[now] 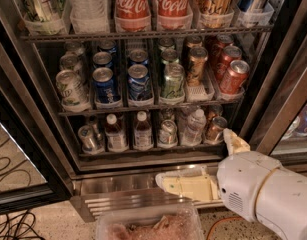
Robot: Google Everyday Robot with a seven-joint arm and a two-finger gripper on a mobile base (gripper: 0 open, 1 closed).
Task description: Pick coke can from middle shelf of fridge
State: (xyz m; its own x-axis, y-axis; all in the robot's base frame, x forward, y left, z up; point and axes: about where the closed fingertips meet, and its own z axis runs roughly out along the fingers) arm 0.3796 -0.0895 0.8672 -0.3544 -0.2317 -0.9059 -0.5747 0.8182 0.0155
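The fridge (28,99) stands open, with a dark interior and wire racks. The middle shelf (143,107) holds rows of small cans in clear trays. Three red coke cans stand in a row at its right end, the front one (235,76) tilted a little. A bronze can (197,64) stands just left of them. My gripper (195,158) is below the shelves, in front of the steel grille (123,199) and below the coke cans. Its cream fingers (185,186) are spread open and hold nothing.
Large red Coca-Cola cans (130,1) stand on the rack above. Small capped bottles (142,131) and cans fill the rack below. A clear plastic container (148,224) sits at the bottom edge. Cables (13,224) lie on the floor at left. A door frame (285,94) slants at right.
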